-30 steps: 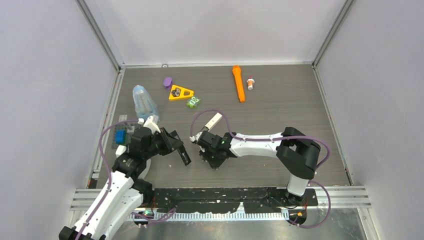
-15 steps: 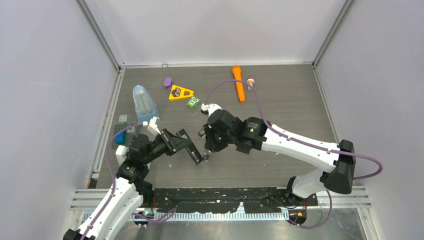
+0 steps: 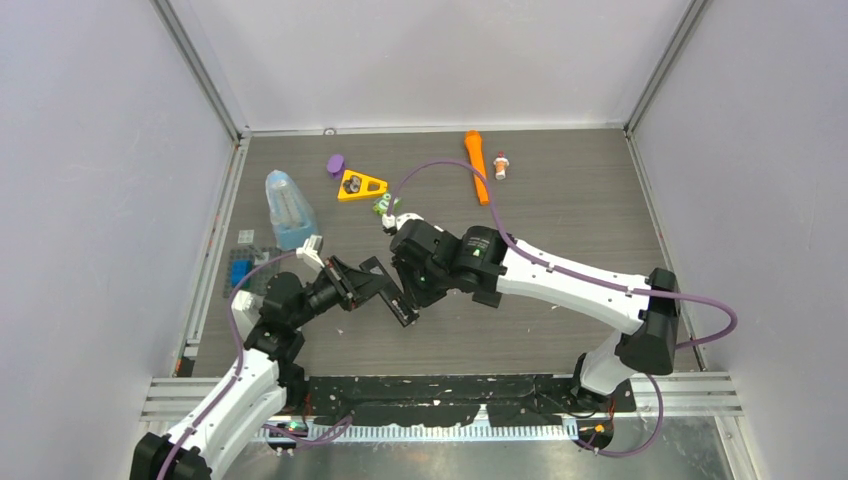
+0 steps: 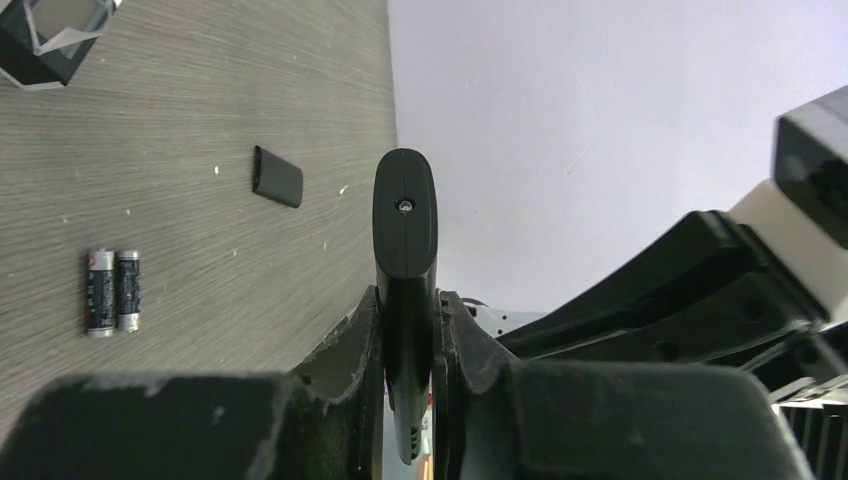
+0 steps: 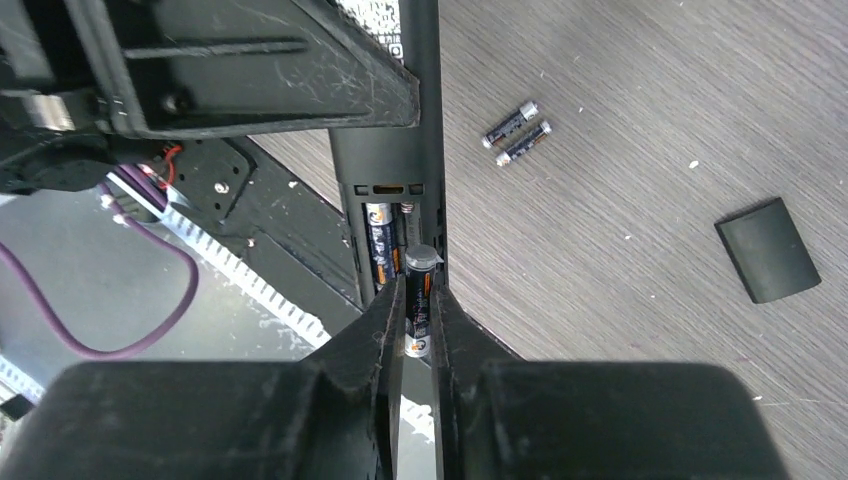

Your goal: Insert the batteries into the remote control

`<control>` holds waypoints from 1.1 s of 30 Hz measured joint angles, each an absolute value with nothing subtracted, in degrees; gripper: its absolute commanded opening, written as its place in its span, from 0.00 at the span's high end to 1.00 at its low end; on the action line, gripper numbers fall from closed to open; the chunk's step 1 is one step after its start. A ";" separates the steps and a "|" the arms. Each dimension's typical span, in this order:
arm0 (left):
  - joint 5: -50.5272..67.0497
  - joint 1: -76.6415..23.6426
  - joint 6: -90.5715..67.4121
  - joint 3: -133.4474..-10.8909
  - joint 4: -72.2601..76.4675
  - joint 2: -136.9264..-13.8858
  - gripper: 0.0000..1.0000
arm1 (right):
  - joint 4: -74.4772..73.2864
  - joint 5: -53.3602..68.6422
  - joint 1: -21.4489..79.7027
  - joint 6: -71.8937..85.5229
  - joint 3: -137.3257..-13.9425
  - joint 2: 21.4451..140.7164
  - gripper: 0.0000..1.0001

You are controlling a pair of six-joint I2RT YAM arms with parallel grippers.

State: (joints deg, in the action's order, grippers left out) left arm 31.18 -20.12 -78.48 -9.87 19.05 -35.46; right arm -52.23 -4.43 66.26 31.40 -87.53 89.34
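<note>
A: Comparing with a second back: the left gripper (image 3: 388,292) has swung right toward mid-table, and the right gripper has risen well clear of the table. The two grippers meet over the table (image 3: 560,230).
B: Left state?
A: Clamped on the remote control (image 4: 405,225), which is held off the wood. The left wrist view gives only its dark rounded end poking out past the fingers.
B: Right gripper (image 5: 417,310)?
A: Pinching a battery (image 5: 421,272), light tip forward, at the remote's open compartment. Only the right wrist view shows that bay: a seated battery (image 5: 380,240) is in the left slot, and the held one sits over the slot beside it.
B: Other cells?
A: The spare pair (image 5: 517,129) lies side by side on the table. The battery cover (image 5: 767,250) lies flat, apart from them. Both wrist views catch these. In the top view I cannot make them out.
</note>
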 measured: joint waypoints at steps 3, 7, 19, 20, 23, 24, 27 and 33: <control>31.42 -20.12 -79.11 -9.87 20.21 -35.46 1.00 | -53.19 -4.45 66.72 31.07 -87.53 90.54 0.83; 31.64 -20.12 -79.29 -9.85 20.84 -35.46 1.00 | -54.08 -4.43 67.02 30.44 -87.59 91.15 0.83; 31.77 -20.12 -80.60 -9.37 22.44 -36.16 1.00 | -54.02 -4.40 68.66 28.75 -87.96 91.77 0.81; 31.77 -20.12 -80.64 -9.28 22.50 -36.16 1.00 | -54.00 -4.40 68.82 28.64 -87.96 91.85 0.81; 31.79 -20.12 -80.82 -9.13 22.50 -36.16 1.00 | -53.98 -4.40 68.97 28.58 -87.96 92.16 0.80; 31.79 -20.12 -80.84 -9.13 22.55 -36.16 1.00 | -53.98 -4.45 68.99 28.58 -87.96 92.29 0.80; 31.79 -20.12 -80.86 -9.08 22.52 -36.16 1.00 | -54.00 -4.75 69.01 28.40 -87.96 92.68 0.77; 31.97 -20.12 -81.21 -8.93 22.22 -35.48 1.00 | -54.02 -5.91 69.30 27.88 -87.99 93.01 0.73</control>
State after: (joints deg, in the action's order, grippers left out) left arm 31.97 -20.12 -81.21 -8.93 22.22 -35.48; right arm -54.02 -5.91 69.30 27.88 -87.99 93.01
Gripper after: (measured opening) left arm 0.157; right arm 0.258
